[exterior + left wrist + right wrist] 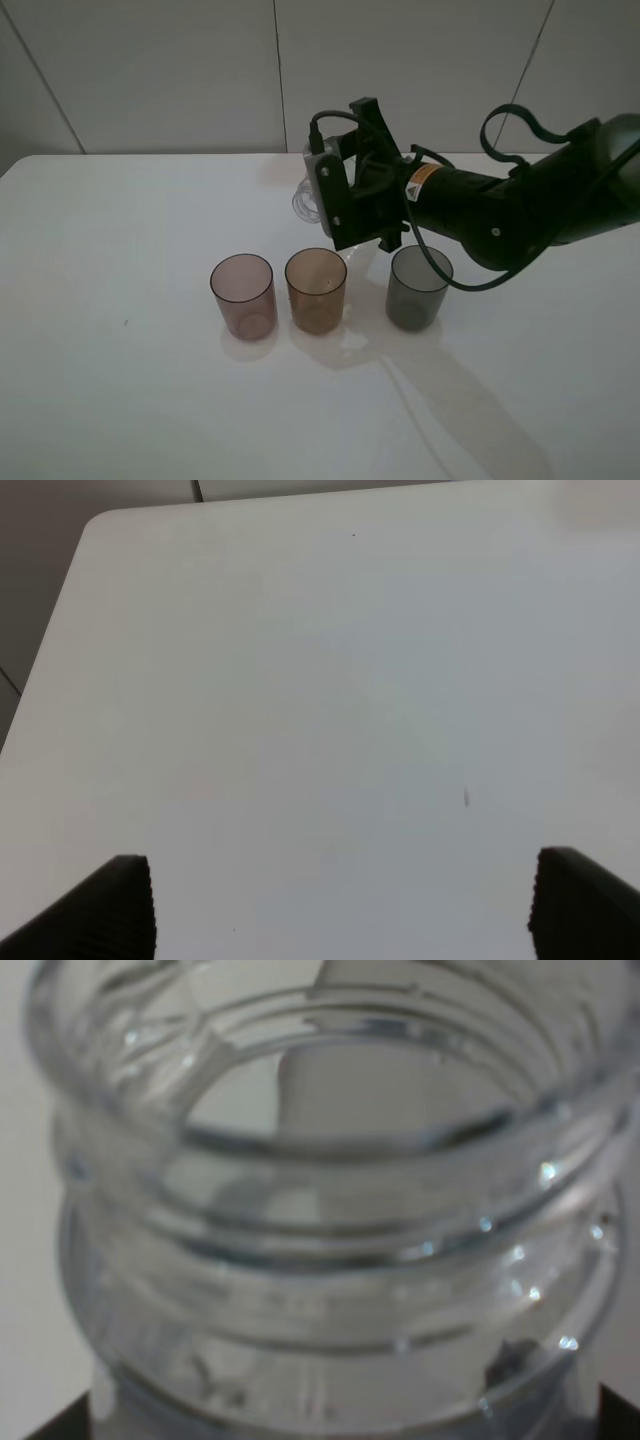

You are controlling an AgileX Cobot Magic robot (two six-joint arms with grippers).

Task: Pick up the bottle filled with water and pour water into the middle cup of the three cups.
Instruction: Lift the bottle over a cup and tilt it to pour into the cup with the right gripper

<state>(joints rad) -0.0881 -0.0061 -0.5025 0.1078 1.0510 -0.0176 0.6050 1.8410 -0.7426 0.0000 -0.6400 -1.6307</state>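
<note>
Black fingers point(50, 1430) of the right claw point(340, 1422) show at either side of the bottle point(330, 1210), pressed onto its body below the shoulder, so this claw is pinching the bottle. Its threaded, capless neck fills the wrist view. The plastic is clear and colourless, and how much water it holds I cannot tell. From the high camera the wrist is rolled and the bottle hangs in the air just behind the middle cup point(316, 290). Its long axis is tipped well off upright, and the mouth seems to lean towards the left of that view; no stream is visible. The pour, I judge, turns on bringing the mouth forward over the amber rim, not over the pink cup point(243, 295) or grey cup point(419, 288) beside it. Left claw point(340, 905) is spread, nothing between its fingers, over bare desk point(300, 680), so the right arm is the nearer
</note>
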